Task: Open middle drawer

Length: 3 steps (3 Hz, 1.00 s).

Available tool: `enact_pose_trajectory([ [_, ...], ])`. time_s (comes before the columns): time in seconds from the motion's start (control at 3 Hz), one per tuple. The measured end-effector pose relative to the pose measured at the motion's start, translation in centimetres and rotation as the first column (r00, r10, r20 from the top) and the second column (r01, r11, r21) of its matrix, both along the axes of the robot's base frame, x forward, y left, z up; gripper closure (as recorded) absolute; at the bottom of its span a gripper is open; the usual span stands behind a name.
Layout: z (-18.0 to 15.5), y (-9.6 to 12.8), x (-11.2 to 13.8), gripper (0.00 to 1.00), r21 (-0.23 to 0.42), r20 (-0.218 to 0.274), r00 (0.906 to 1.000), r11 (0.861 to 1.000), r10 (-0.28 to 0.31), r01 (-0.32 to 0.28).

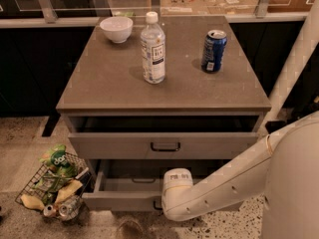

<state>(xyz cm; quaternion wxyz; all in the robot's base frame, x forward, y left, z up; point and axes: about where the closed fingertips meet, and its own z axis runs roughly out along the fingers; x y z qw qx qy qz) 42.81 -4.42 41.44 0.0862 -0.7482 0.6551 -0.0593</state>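
The middle drawer (119, 201) sits low in the grey desk (99, 91), under the upper drawer (209, 146). Its flat front stands well forward of that drawer's front, and a strip of its pale grey inside shows behind it, so I judge it a good part of the way open. I expect it to handle as a stiff, rigid box on runners: light enough if empty, and I can see nothing lying in the strip that shows. It should slide straight out but bind if dragged sideways. The front is plain and offers no purchase, so the only sensible place to take hold is the small black bar handle at its centre, pulling square to the front. My hand (159, 204) is down at the middle of that front, right where the handle should be, with my pale wrist and forearm lying over it. They cover the hand, so though it is shut, I cannot tell whether it truly has the handle or only rests against it. On the desk top a white bowl (116, 29), a clear bottle (153, 49) and a blue can (214, 51) stand upright and well apart. A jerky pull might rock the bottle.
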Motion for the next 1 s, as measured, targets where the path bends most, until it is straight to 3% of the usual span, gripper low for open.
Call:
enact_pose_trajectory([
  [1.0, 0.6, 0.0, -1.0, 1.00, -0.008, 0.026, 0.9996, 1.000, 0.008, -0.008],
])
